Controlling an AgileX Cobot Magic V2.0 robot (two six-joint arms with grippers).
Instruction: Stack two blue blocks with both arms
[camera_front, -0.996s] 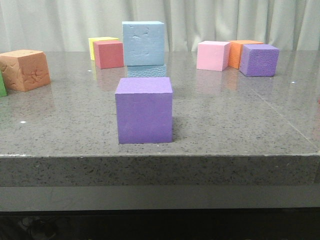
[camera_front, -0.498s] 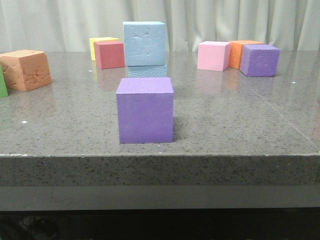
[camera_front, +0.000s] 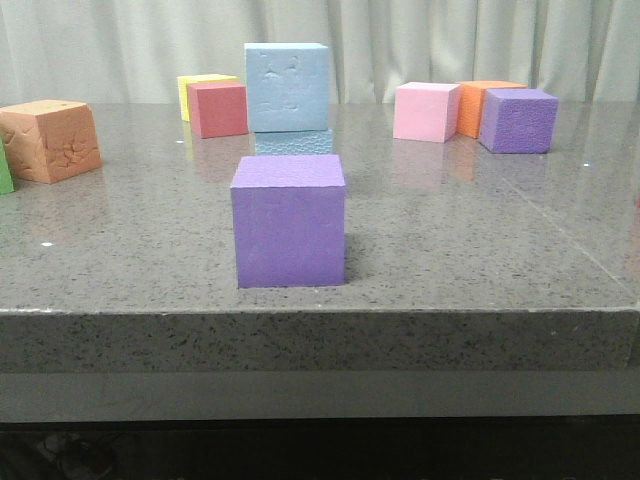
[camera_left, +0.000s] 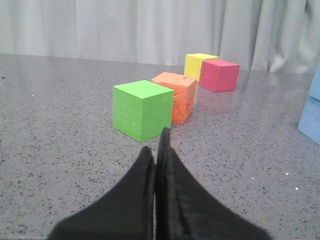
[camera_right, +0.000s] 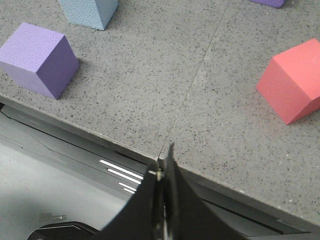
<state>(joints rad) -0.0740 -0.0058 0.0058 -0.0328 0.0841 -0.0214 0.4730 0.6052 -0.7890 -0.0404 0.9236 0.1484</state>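
The smooth blue block sits on top of the pebbly blue block in the upper centre of the front view, behind the near purple cube. Only the top strip of the lower block shows past that cube. I judge the stack complete and the step in hand to be parking both arms.

My left tool has its fingers pressed together and holds nothing. It points at the green cube in the centre of its wrist view. My right tool is likewise closed and empty, hovering over the tabletop edge at the bottom centre of its view.

To finish well:
- Keep both tools low and well apart from the stack.
- Route the left arm clear of the green cube and the orange cube just behind it.
- Avoid jolting the tabletop; foam blocks probably shift easily.
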